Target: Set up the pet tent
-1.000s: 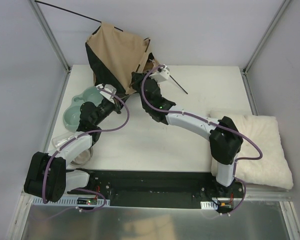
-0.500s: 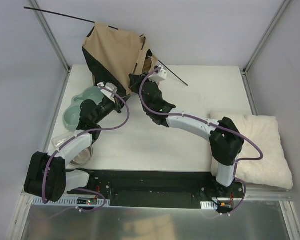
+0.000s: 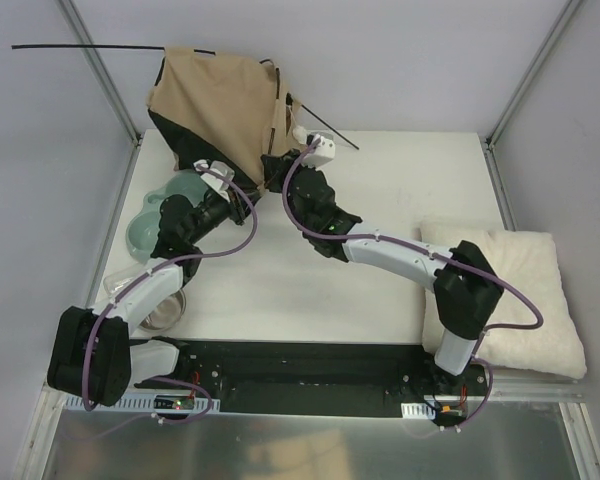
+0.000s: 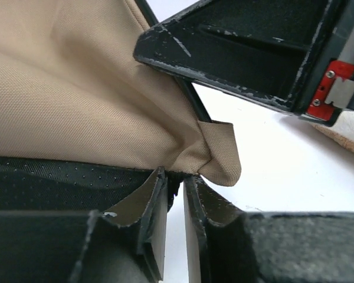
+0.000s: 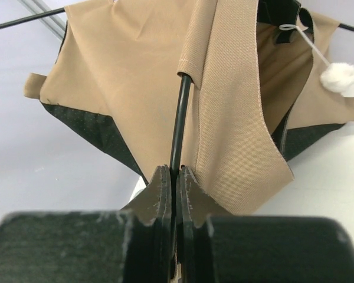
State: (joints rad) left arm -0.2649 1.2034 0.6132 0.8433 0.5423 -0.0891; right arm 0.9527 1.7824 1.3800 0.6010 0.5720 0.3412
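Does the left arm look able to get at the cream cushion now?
Probably not: the cushion lies at the table's far right, beyond the right arm, and the left hand is at the pet tent, far left.

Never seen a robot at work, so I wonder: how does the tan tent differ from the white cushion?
The tent is tan with black lining; the cushion is fluffy cream-white. The tent stands raised at the far left corner; the cushion lies flat on the near right. The right gripper pinches the tent's black pole; no gripper touches the cushion. Both are soft fabric things.
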